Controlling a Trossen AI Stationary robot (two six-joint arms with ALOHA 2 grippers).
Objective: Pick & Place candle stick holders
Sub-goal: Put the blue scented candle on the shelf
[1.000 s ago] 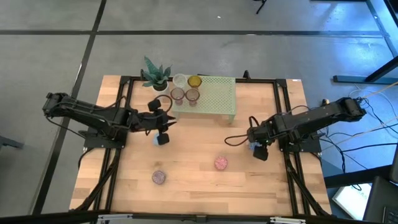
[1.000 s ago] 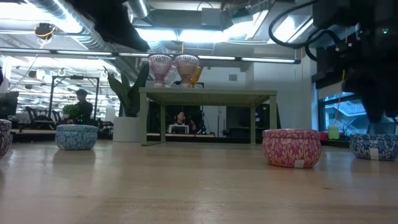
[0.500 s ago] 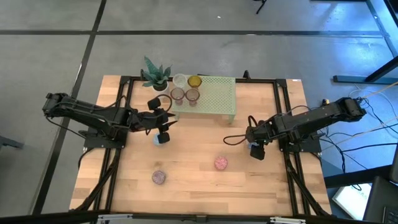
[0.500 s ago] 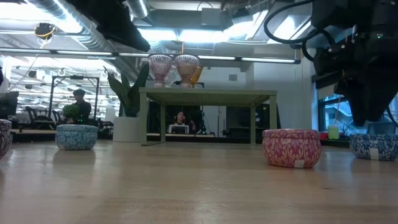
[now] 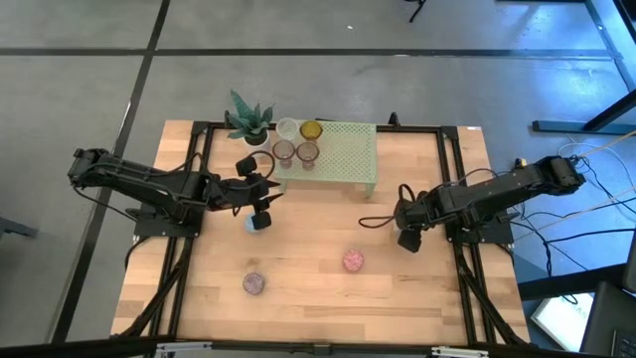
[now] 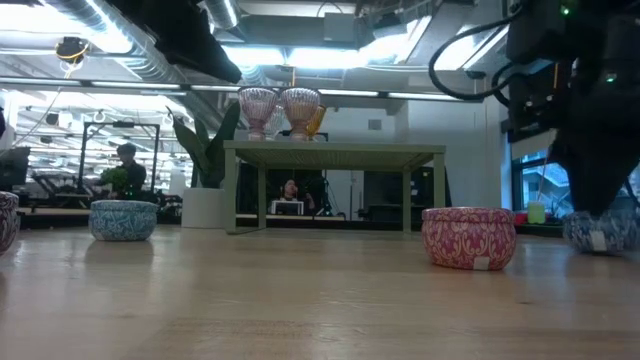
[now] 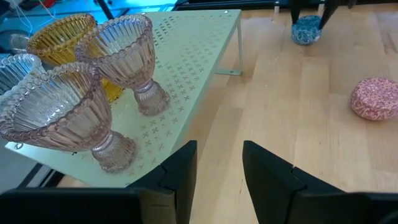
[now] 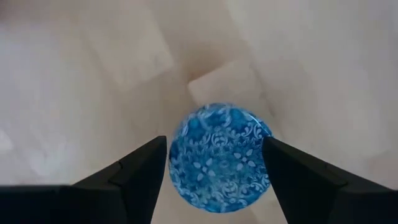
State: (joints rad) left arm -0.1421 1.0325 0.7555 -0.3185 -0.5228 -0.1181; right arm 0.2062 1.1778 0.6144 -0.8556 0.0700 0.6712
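Right gripper (image 8: 214,171) open wide – straddling blue holder (image 8: 219,158), not clamped; left gripper (image 7: 217,180) open, empty.

Grey floor (image 5: 397,60); bright ceiling lights (image 6: 300,55), exposed ducts (image 6: 140,65)

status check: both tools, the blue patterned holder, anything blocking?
Right tool open, straddling the blue holder, not yet closed. Left tool open, empty, by the green stand. Nothing in the way.
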